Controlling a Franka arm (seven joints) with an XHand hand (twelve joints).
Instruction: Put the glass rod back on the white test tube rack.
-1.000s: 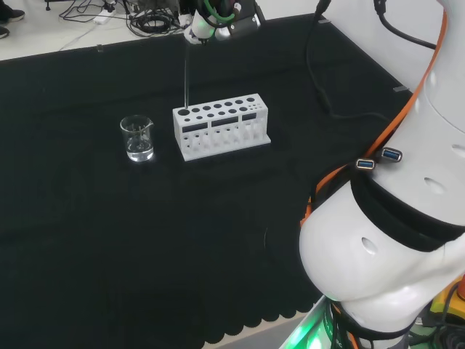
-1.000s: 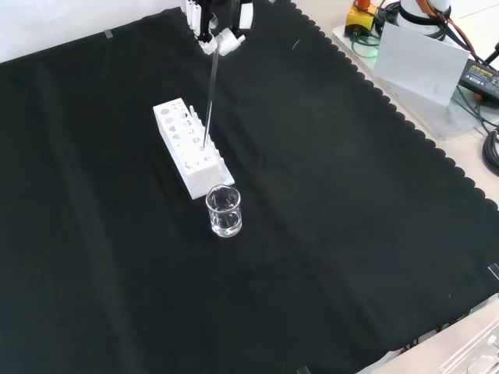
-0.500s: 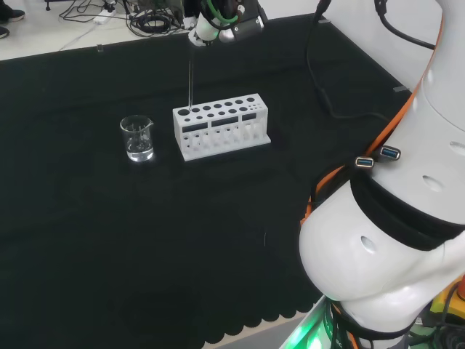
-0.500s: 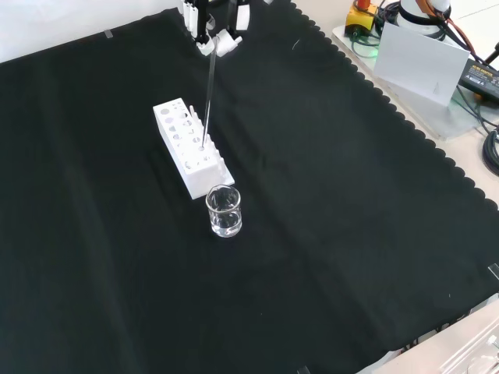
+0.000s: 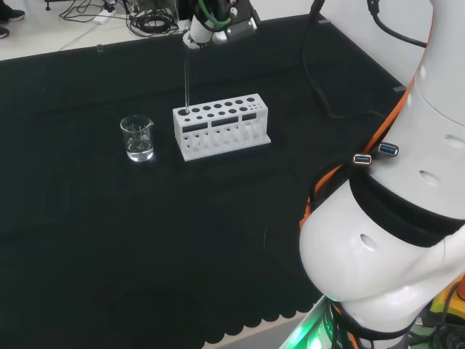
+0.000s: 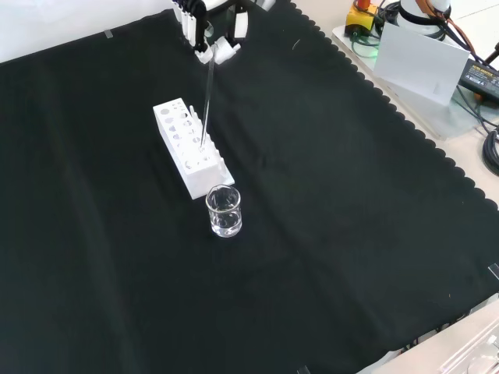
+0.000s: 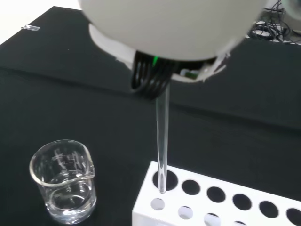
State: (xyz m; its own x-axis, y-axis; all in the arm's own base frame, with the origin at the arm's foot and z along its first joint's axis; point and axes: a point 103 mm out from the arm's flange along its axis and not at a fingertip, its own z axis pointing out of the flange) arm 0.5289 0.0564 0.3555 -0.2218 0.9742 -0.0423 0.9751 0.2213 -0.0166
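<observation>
Hand: hand (image 5: 207, 22) up near the far edge of the cloth (image 5: 87, 240) in head view, fingers pinched on the top end of the glass rod (image 5: 187, 76).
Rod: hangs straight down below the hand, approx upright; lower tip at the end hole of the white test tube rack (image 5: 221, 125), the hole nearest the beaker (image 5: 138, 138). Wrist view: tip sits in or just at the mouth of that big corner hole; can't tell how deep.
Rack: stands mid-cloth, long side toward head cam; other holes look empty in wrist view.
Beaker: clear glass, a little clear liquid at the bottom, just beside the rack's rod end, not touching it.
Surface: black cloth over the bench, scalloped hem along the near edge in head view; otherwise bare.
Room: pale floor w/ cables past the far edge; arm's white links at head view right.
</observation>
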